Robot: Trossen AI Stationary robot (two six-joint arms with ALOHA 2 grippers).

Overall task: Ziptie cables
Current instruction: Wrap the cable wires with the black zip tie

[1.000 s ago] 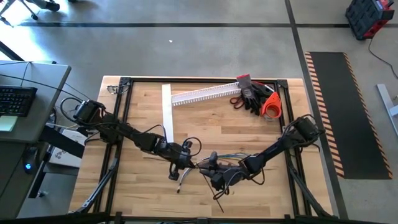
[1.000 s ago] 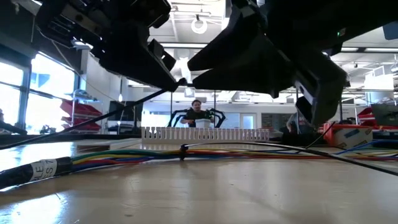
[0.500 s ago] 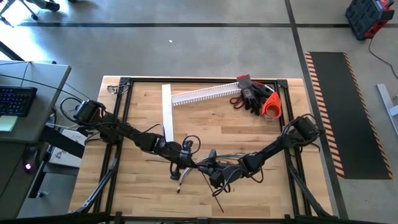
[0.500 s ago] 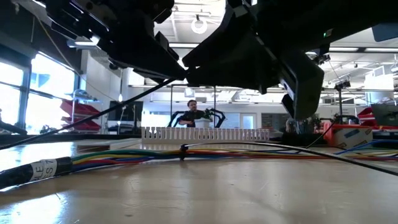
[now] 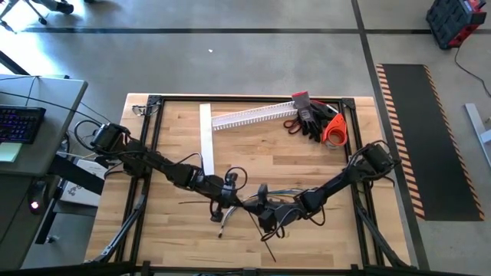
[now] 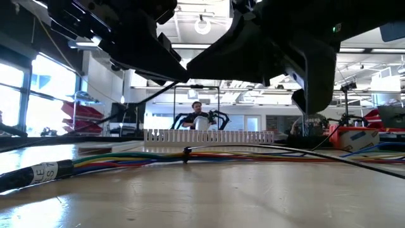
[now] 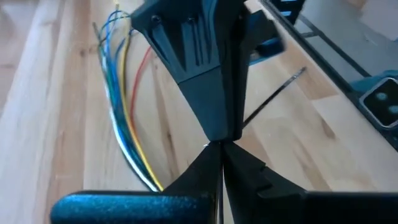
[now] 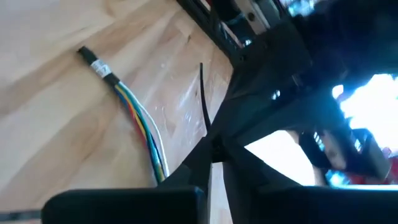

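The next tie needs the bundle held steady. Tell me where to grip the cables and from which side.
Probably grip the cables just beside the black tie already round them. There the wires lie packed in one flat run on the table. Come straight down from above, jaws across the run. The left gripper and right gripper are both shut on a ziptie.

Overhead, table-level, two wrist close-ups — table (image 5: 307, 165) shared

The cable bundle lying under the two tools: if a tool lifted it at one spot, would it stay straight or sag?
The cable bundle would probably sag: its thin coloured wires curve loosely across the table. The ziptie already around it should keep the wires together near that spot, while the far ends would likely splay.
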